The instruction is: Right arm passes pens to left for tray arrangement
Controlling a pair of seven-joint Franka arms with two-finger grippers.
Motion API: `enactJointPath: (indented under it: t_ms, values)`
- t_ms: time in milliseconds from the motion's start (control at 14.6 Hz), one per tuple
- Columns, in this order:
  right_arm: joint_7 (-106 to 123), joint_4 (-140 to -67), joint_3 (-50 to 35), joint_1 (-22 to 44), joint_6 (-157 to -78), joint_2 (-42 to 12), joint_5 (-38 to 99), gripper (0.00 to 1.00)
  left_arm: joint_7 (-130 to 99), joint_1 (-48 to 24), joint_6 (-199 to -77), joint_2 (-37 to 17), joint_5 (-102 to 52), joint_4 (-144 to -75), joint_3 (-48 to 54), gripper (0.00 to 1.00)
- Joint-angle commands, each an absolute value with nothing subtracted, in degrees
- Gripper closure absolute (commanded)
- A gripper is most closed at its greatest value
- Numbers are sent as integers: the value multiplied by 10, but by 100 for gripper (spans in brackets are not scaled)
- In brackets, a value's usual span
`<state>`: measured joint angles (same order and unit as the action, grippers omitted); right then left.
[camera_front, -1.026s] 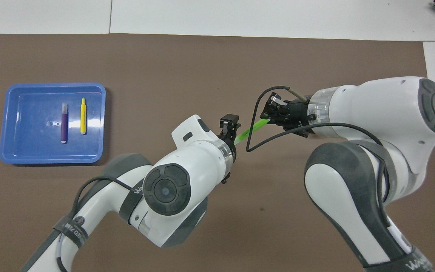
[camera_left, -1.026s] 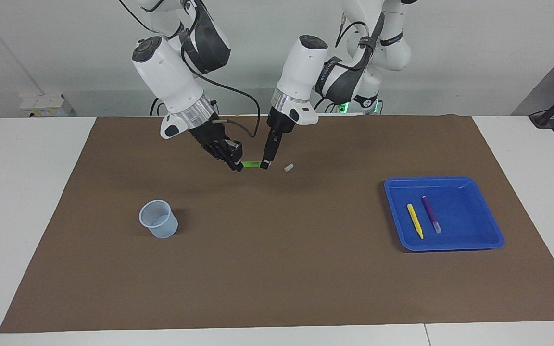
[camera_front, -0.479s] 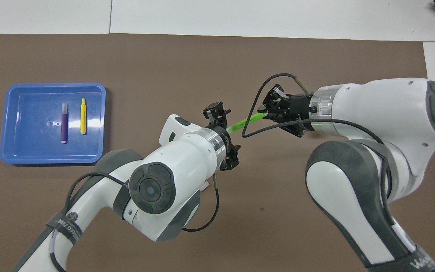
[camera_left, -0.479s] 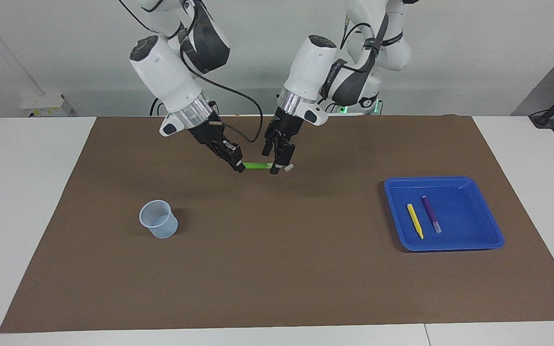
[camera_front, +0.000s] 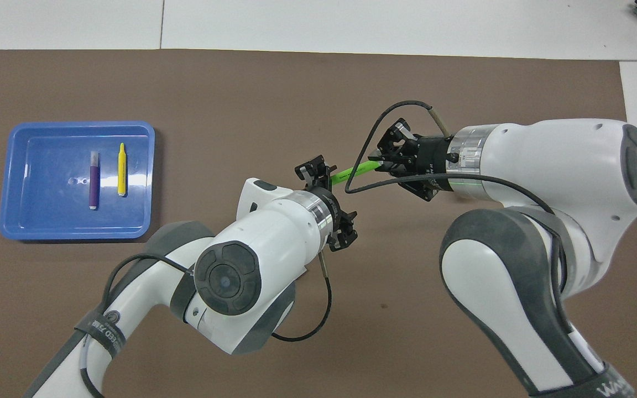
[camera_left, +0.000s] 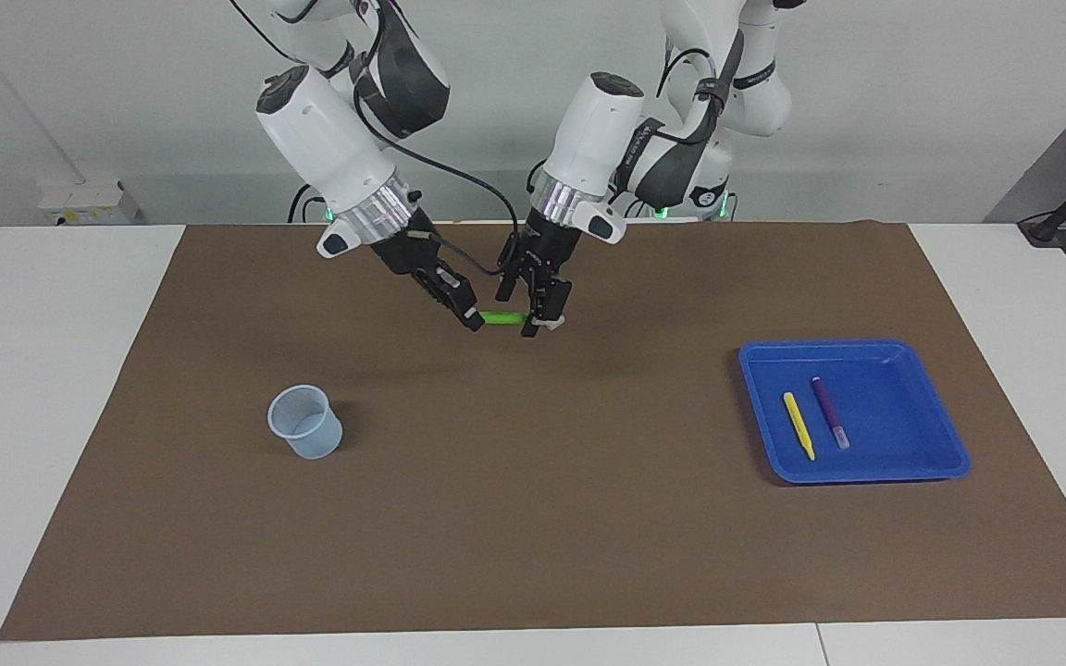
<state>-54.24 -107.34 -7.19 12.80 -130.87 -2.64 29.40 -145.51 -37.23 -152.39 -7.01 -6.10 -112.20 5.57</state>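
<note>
Facing view, read across from the right arm's end of the bench. A translucent cup [camera_left: 305, 423] stands alone on the brown mat [camera_left: 533, 518]. Over the mat's middle the right pincer [camera_left: 472, 320] is clamped on one end of the green pen [camera_left: 502, 318], holding it level in the air. The left pincer [camera_left: 530, 326] brackets the pen's other end; its jaws look spread, not yet pinching. A small white stub [camera_left: 555, 321] lies on the mat just beside it. Toward the left arm's end, the blue tray [camera_left: 945, 430] holds the yellow pen [camera_left: 799, 425] and purple pen [camera_left: 829, 413], side by side, apart. Step in hand: handover of the third pen. Next move likely needs the left pincer to close firmly before the right lets go, then carry to the tray.
</note>
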Motion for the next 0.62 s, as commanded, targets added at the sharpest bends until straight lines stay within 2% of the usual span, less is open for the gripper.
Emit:
enactJointPath:
  t_ms: [0, 342, 479, 547]
  values:
    - [-548, -1083, -73, 128, -1320, -19, 308, 100, -1464, -379, -1517, -62, -61, -1125, 52, 17]
    - [-547, -1083, -74, 128, -1320, -19, 308, 100, -1460, -371, -1464, -51, -57, -1095, 51, 25]
    - [-547, -1083, -74, 128, -1321, -19, 308, 100, -1453, -375, -1466, -48, -55, -1103, 51, 54]
    - [-547, -1083, -74, 128, -1321, -19, 308, 100, -1449, -376, -1467, -44, -55, -1107, 51, 63]
